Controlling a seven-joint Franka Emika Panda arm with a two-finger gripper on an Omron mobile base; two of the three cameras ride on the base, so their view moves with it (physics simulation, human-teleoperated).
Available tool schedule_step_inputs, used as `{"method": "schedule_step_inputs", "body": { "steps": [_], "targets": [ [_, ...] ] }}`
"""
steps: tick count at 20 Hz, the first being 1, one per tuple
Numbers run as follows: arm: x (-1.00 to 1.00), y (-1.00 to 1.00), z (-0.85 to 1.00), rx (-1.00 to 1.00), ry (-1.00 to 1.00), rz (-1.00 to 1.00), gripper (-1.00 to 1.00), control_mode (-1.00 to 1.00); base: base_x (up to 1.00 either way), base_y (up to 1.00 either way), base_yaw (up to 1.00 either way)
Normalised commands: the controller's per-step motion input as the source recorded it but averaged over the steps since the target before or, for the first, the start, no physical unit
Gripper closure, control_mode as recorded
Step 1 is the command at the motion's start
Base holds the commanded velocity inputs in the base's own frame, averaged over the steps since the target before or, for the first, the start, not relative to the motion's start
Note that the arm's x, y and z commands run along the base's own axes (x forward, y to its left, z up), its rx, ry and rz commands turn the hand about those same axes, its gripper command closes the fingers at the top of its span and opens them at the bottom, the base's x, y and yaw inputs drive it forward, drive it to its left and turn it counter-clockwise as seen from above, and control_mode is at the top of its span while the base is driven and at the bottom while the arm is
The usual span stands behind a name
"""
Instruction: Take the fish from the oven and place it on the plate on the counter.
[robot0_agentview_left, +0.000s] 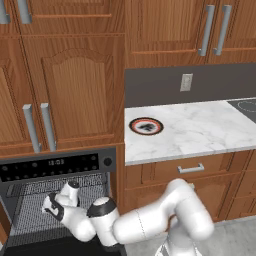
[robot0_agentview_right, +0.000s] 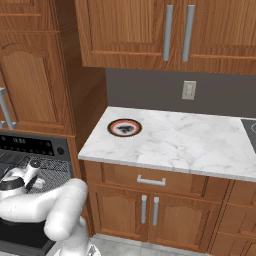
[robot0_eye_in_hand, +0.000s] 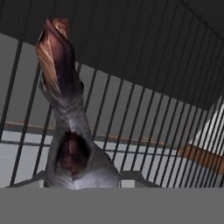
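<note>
Fish (robot0_eye_in_hand: 70, 131), grey-skinned with a reddish-brown streaked tail, rises close before the hand on thin dark wire racks (robot0_eye_in_hand: 144, 109); whether the fingers clasp it cannot be told. Gripper (robot0_agentview_left: 50, 204) reaches inside the black oven (robot0_agentview_left: 55, 167). Beyond, the orange-rimmed round plate (robot0_agentview_left: 146, 126) sits on the white marble counter (robot0_agentview_left: 200, 130).

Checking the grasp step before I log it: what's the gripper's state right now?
Gripper: inside the black built-in oven, right at the slim grey-brown fish on the wire rack; its fingertips are hidden, so open, closed or gripping cannot be told.
</note>
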Motion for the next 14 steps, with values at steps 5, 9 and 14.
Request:
{"method": "schedule_step_inputs", "body": {
  "steps": [5,9,14],
  "targets": [
    [-0.95,0.0,-0.08,0.08,-0.02,0.0,1.0,-1.0,0.0,0.0,0.0],
    [-0.96,0.0,0.52,0.04,-0.15,0.0,1.0,-1.0,0.0,0.0,0.0],
    [-0.62,0.0,1.0,0.0,-0.18,0.0,1.0,-1.0,0.0,0.0,0.0]
  ]
}}
